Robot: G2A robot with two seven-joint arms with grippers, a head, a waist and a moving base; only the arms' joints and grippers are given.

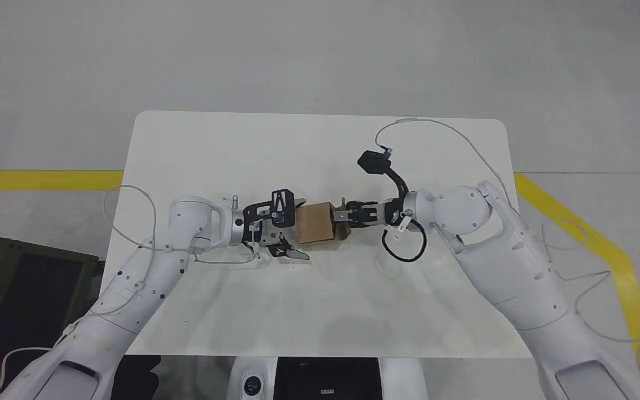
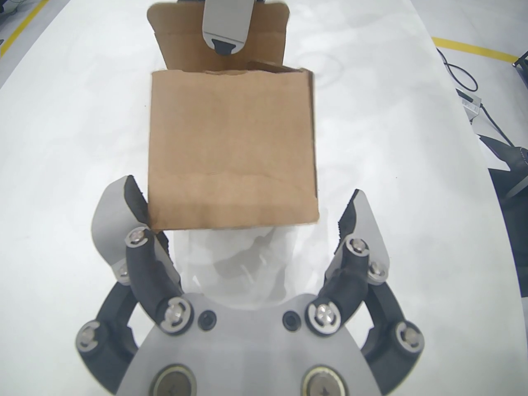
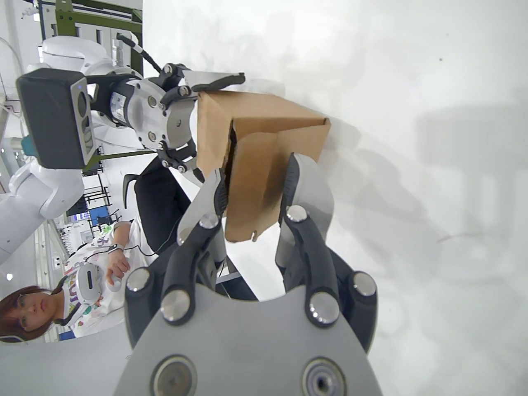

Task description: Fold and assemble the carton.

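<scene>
— Jaws on the left arm gape wide, one finger (image 2: 134, 199) just touching the near corner of the carton (image 2: 231, 146). The right jaws are narrowed onto its far flap (image 2: 177, 38).
— So it's between both sets?
— Yes. I'd close the left pair squarely on the body before folding that flap, or it twists.
— And beneath?
— White surface (image 1: 300, 320) under both jaws, and a yellow floor line (image 1: 60, 180) off past the left jaws.

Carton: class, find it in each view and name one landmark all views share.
Top view: carton at table centre, between left hand and right hand.
Left wrist view: mid-picture, just beyond left hand.
Right wrist view: mid-picture, flap in right hand.
Shared landmark: right hand on the flap.
</scene>
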